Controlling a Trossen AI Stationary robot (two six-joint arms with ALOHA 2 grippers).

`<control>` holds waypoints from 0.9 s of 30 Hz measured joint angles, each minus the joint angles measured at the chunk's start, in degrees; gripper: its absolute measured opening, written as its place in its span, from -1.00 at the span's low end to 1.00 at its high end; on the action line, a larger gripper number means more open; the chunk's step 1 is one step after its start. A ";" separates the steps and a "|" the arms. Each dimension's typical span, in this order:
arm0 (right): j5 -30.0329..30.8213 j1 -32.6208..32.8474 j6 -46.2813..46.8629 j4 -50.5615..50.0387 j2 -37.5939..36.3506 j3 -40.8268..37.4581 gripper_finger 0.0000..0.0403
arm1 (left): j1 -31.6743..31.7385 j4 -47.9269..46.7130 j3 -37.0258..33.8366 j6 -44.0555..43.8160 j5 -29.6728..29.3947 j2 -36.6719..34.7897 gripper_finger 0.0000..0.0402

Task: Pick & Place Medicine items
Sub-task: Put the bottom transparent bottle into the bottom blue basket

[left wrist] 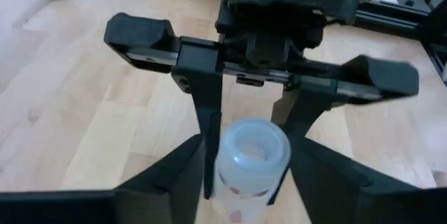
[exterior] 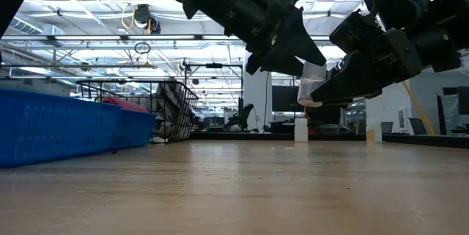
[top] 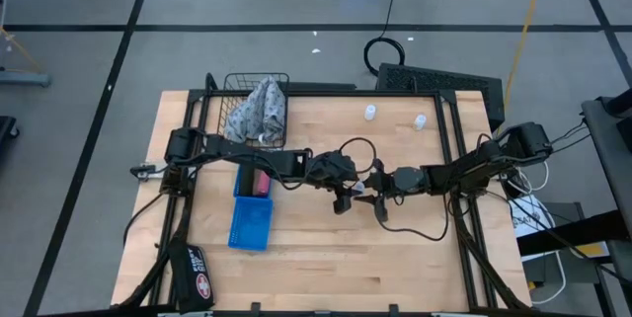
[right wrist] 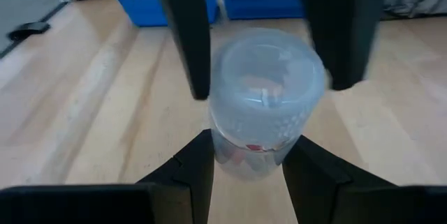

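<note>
A small white round bottle (top: 363, 192) is in the air over the table's middle, between my two grippers. My right gripper (right wrist: 248, 140) reaches in from the table's right and is shut on it. My left gripper (left wrist: 248, 144) reaches in from the left and is open. Its fingers (right wrist: 198, 49) stand on either side of the bottle's capped top (right wrist: 267, 70); whether they touch it I cannot tell. Two more white bottles (top: 370, 112) (top: 421, 121) stand on their bases near the far edge. A pink item (top: 260, 185) lies in the far blue tray. The black container lies beside it. My right gripper pinches the bottle's lower body (right wrist: 255, 155) between its two fingers. It comes from the table's right, slanting slightly down (exterior: 330, 92). The bottle (exterior: 311, 81) is lifted clear of the table and stands nearly upright, cap up.
Two blue trays (top: 250, 226) lie left of centre. A wire basket (top: 235, 90) holding a grey patterned cloth (top: 262, 108) stands at the far left. A black pouch (top: 195, 273) lies at the near left corner. Bare wood stretches along the near side and the right.
</note>
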 joint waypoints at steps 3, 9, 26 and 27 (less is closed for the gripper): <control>0.43 -0.04 0.07 -0.49 0.06 -0.05 -0.34 | 0.37 1.36 0.00 -1.59 0.15 0.97 -0.19; -0.06 0.00 0.86 -1.09 0.11 -0.17 -0.34 | 0.56 2.61 0.00 -1.42 1.79 1.90 -0.33; -0.12 0.00 0.99 -2.53 0.04 -0.06 0.00 | -4.32 -23.74 -5.92 -6.34 -22.43 -20.43 -0.33; -0.14 0.01 0.99 -2.46 0.04 -0.07 0.00 | -5.40 -23.56 -8.43 -8.20 -24.01 -22.96 -0.33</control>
